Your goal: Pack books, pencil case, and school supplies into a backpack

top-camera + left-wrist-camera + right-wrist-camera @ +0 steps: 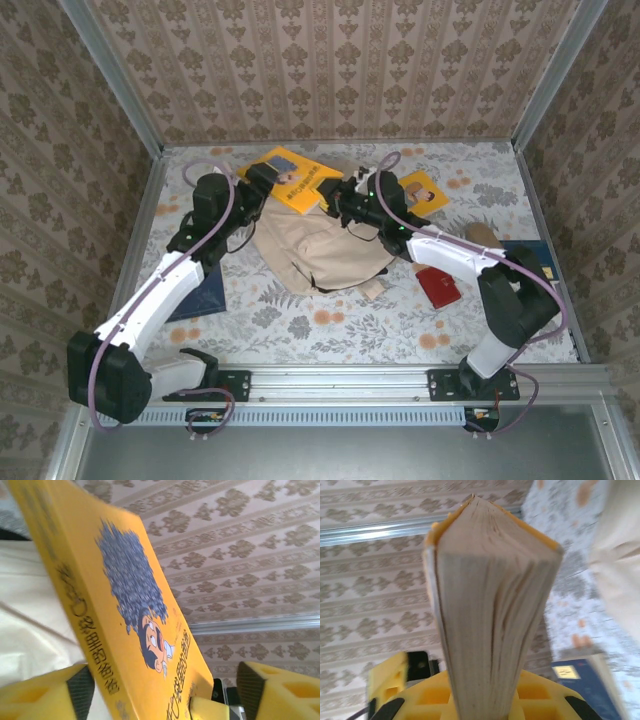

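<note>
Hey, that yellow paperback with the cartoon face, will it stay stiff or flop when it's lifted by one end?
The yellow paperback book with the cartoon face likely stays fairly stiff: its page block looks thick. The pages fan slightly near the right gripper clamped on them, so it may splay open.

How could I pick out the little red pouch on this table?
Start at the big cream backpack mid-table, then look just off its near right corner. The red pouch lies flat there. Small and squarish, it is the only red item; its neighbour farther right is a blue book.
</note>
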Controlling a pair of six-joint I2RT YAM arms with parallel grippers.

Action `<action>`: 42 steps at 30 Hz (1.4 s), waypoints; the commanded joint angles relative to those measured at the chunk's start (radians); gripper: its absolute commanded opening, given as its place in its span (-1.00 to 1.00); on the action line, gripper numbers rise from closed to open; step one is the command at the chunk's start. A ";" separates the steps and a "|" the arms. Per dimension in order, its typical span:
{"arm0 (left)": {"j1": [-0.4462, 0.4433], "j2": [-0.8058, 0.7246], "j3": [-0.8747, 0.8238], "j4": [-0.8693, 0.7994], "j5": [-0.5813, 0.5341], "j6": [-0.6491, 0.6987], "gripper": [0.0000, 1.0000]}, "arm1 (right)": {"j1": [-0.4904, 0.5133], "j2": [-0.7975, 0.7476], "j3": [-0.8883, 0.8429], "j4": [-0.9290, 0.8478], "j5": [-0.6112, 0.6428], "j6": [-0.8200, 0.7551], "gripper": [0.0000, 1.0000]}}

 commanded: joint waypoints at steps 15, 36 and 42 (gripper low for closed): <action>-0.344 0.356 0.375 -0.632 -0.077 0.718 0.83 | -0.272 -0.518 -0.097 -0.790 0.227 -0.675 -0.79; -0.680 1.005 1.046 -1.034 -0.314 1.078 0.59 | -0.636 -0.735 -0.197 -1.033 0.219 -0.795 -0.75; -0.653 1.043 1.069 -1.032 -0.253 1.082 0.44 | -0.637 -0.737 -0.211 -1.027 0.212 -0.789 -0.74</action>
